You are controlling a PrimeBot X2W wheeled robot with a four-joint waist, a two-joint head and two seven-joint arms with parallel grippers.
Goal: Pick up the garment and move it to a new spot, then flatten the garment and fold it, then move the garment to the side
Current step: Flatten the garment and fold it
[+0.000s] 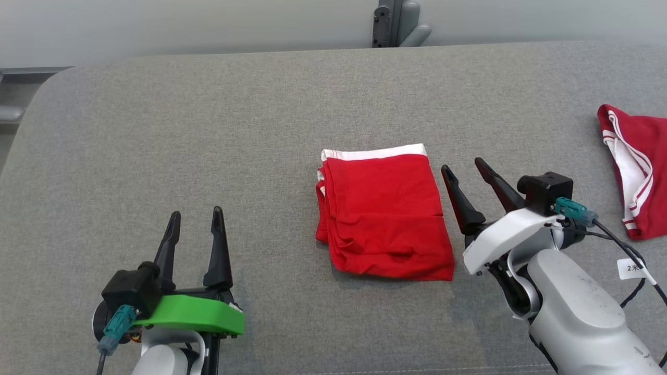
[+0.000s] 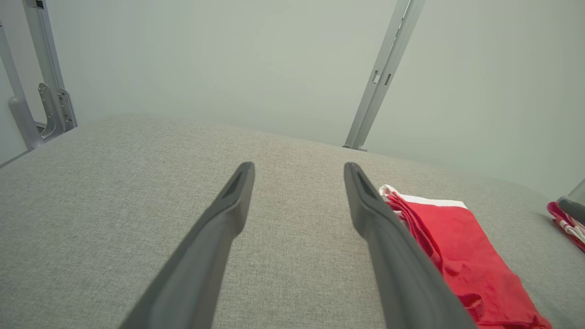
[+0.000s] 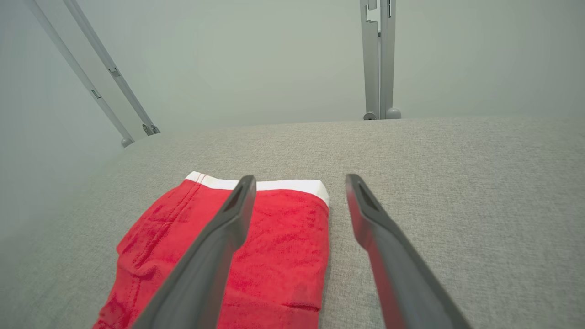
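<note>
Red shorts (image 1: 383,213) folded; left claw (image 1: 197,211) and right claw (image 1: 461,164) spread, empty; I'd pinch all layers and slide them flat.

Bright, even, diffuse light; faint soft shadow below garment (image 1: 383,208); wrist views bowed at edges.

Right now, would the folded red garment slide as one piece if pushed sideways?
Probably not: the folded red garment looks thin and loosely layered, so it would likely bunch. The textured grey surface may drag on it.
</note>
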